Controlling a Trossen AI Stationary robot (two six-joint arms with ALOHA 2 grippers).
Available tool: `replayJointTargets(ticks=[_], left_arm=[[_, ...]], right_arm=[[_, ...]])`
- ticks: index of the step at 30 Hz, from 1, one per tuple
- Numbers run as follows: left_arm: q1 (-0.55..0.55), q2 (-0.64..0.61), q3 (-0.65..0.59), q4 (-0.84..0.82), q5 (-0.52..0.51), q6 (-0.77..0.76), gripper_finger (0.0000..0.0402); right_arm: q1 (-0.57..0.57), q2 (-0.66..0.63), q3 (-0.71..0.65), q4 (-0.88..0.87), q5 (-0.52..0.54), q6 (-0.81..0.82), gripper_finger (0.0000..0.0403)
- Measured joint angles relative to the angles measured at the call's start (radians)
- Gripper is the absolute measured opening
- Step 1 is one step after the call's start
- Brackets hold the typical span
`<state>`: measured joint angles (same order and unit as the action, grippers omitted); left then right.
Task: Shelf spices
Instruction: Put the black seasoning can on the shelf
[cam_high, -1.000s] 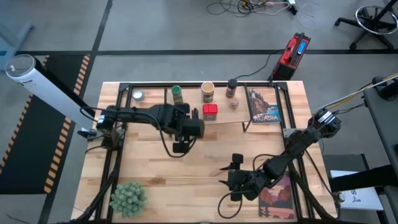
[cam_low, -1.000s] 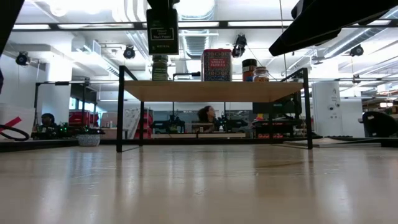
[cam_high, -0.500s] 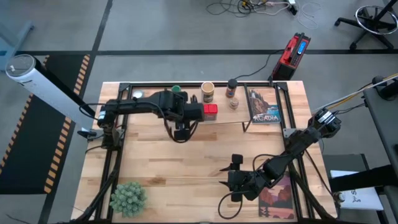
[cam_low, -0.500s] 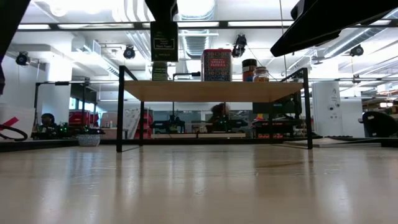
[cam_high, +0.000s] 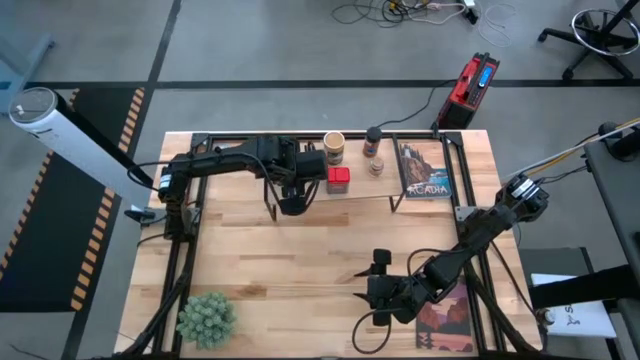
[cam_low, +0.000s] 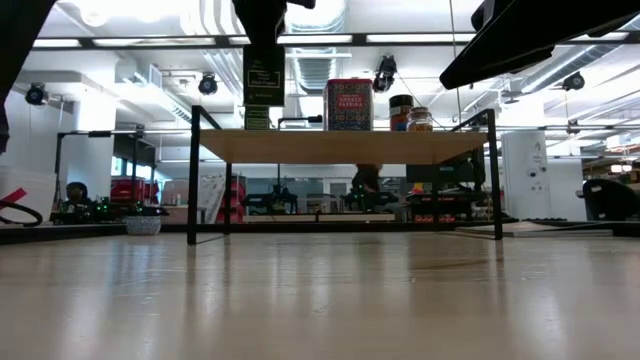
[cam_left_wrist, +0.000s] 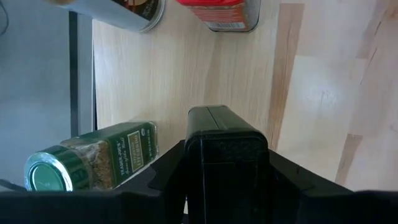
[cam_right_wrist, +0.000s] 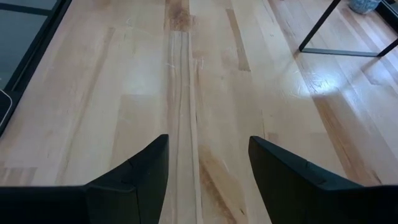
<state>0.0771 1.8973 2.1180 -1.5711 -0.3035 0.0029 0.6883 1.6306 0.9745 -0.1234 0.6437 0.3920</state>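
Left gripper (cam_left_wrist: 227, 186) clamping dark square tin (cam_left_wrist: 227, 163), hanging over shelf (cam_high: 300, 205) top between green-lidded jar (cam_left_wrist: 93, 162) and red square tin (cam_high: 338, 179). Jar standing just beside tin, crowding placement spot; tan cylinder (cam_high: 334, 147) and dark-lidded brown jar (cam_high: 373, 143) sitting further along board. In low view tin (cam_low: 263, 78) probably hovering just above board, contact unclear. Since a second ago, left arm carrying tin from table in front back over shelf. Right gripper (cam_right_wrist: 208, 168) idling half open, empty, over bare table (cam_high: 300, 270).
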Motion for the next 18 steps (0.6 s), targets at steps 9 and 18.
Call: replayJointTargets(ticks=[9,18], left_arm=[[0.010,0.000,-0.023,0.000,0.000,-0.008,0.0136],[0.010,0.000,-0.129,0.010,0.000,-0.011,0.0137]], right_arm=[[0.001,0.000,0.000,0.000,0.000,0.001,0.0199],[0.005,0.000,0.000,0.000,0.000,0.001,0.0199]])
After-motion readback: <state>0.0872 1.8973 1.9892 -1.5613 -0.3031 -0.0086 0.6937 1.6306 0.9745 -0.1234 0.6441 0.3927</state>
